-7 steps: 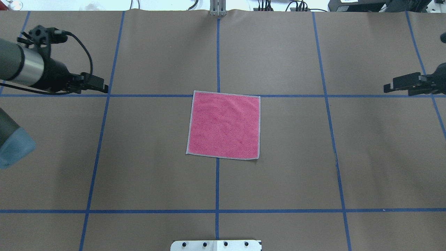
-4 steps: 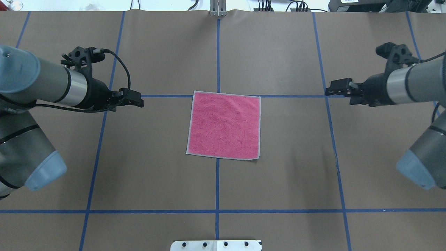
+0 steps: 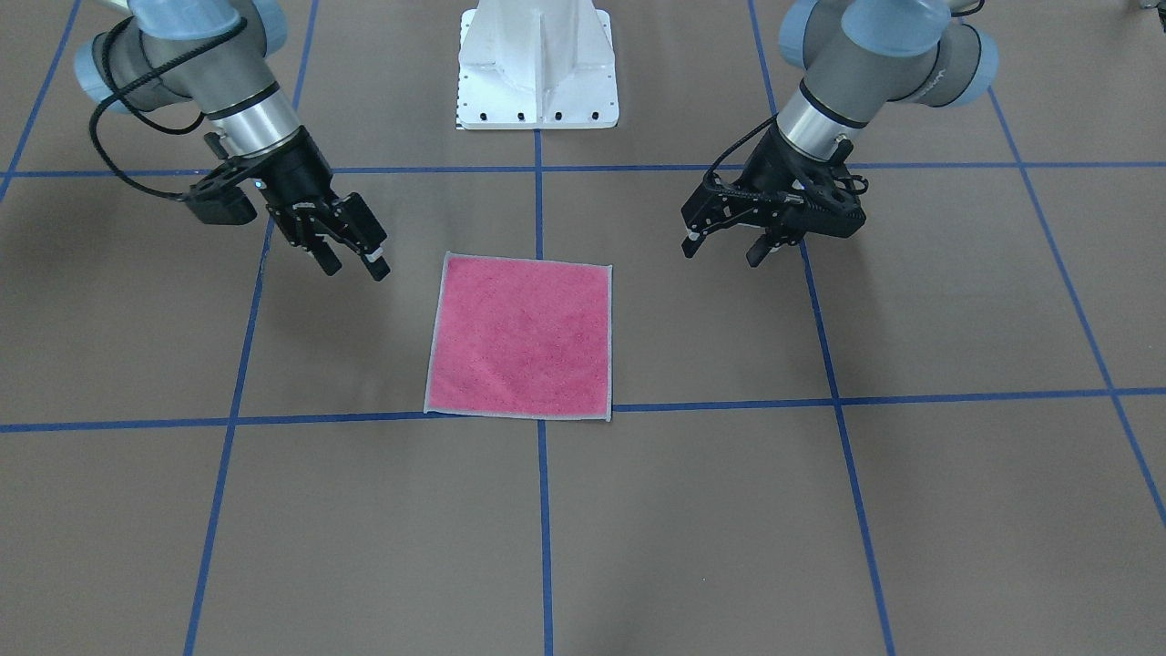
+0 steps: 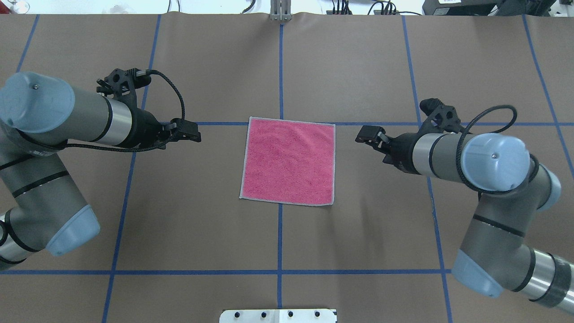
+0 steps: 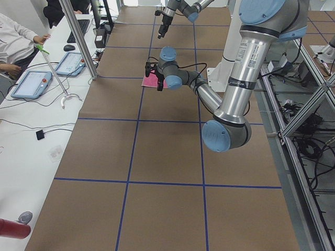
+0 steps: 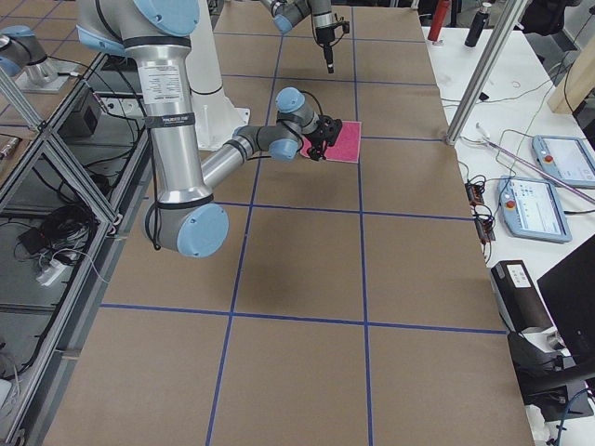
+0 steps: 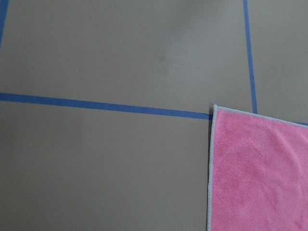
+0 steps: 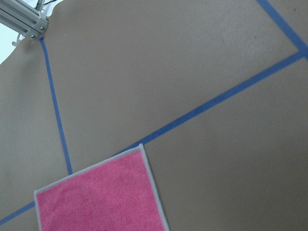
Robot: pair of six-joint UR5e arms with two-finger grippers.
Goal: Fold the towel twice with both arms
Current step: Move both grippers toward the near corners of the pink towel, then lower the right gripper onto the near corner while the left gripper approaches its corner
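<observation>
The towel (image 4: 288, 161) lies flat and unfolded, pink face up with light grey edging, at the table's middle; it also shows in the front view (image 3: 521, 339). My left gripper (image 4: 193, 134) hovers open a little off the towel's far left corner; in the front view (image 3: 721, 252) its fingers are spread. My right gripper (image 4: 364, 134) hovers open off the far right corner and also shows spread in the front view (image 3: 355, 269). Neither touches the towel. The left wrist view shows one towel corner (image 7: 260, 173), and the right wrist view shows another corner (image 8: 101, 197).
Brown paper with blue tape grid lines (image 4: 280, 67) covers the table. The white pedestal base (image 3: 537, 68) stands at the robot's side. An aluminium post (image 4: 280, 11) is at the far edge. An operator (image 5: 15, 39) and tablets (image 5: 31, 83) are at a side desk.
Both arms have swung inward from the table's outer edges toward the towel's far corners, the right one dropping slightly nearer. The towel has not moved.
</observation>
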